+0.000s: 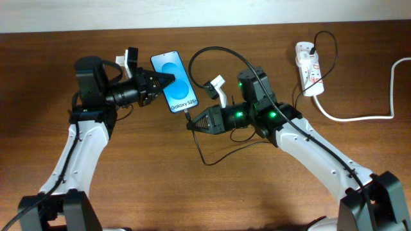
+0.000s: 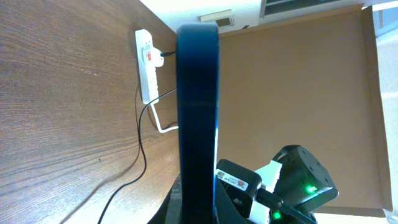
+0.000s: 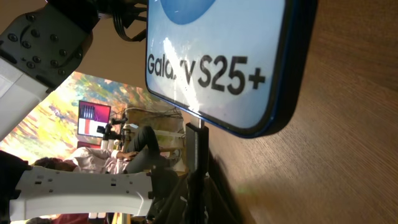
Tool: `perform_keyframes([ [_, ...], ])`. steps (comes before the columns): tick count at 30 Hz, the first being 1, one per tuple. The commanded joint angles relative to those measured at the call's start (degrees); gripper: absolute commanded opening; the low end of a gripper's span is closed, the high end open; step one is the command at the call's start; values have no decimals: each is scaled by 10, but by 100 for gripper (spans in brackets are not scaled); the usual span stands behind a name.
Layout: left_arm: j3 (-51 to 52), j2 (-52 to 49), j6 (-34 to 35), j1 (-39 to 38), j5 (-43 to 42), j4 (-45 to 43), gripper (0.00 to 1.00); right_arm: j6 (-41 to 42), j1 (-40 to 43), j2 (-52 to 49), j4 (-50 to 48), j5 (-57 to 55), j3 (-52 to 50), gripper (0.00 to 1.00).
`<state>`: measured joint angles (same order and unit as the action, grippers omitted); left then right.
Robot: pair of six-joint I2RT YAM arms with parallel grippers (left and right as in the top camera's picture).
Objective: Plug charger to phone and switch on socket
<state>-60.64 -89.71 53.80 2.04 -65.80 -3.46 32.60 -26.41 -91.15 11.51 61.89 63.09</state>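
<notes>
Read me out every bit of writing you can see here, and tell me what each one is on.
"Galaxy S25+": on the white band along the bottom of the phone screen.
Small white sticker on the right arm: red print, too small to read.
Power strip: red marks only, no legible text.

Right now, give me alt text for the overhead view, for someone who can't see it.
The left gripper pinches a blue-screened phone by its left edge while the right gripper holds the charger tip at its bottom edge. The charger's black cable runs to the white socket at the top right of the wooden table.
</notes>
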Motion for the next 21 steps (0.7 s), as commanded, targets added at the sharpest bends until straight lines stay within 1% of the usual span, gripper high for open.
perform_keyframes([
  [1,-10,3,-7,0,-17,-3,0,-2,-2,-2,-2,-5,-1,4],
  [6,-10,3,-8,0,-17,-3,0,-2,-2,-2,-2,1,-1,4],
  [9,-10,3,-21,0,-17,-3,0,-2,-2,-2,-2,9,-1,4],
  [21,-10,3,-21,0,-17,-3,0,-6,-2,-2,-12,8,-1,4],
])
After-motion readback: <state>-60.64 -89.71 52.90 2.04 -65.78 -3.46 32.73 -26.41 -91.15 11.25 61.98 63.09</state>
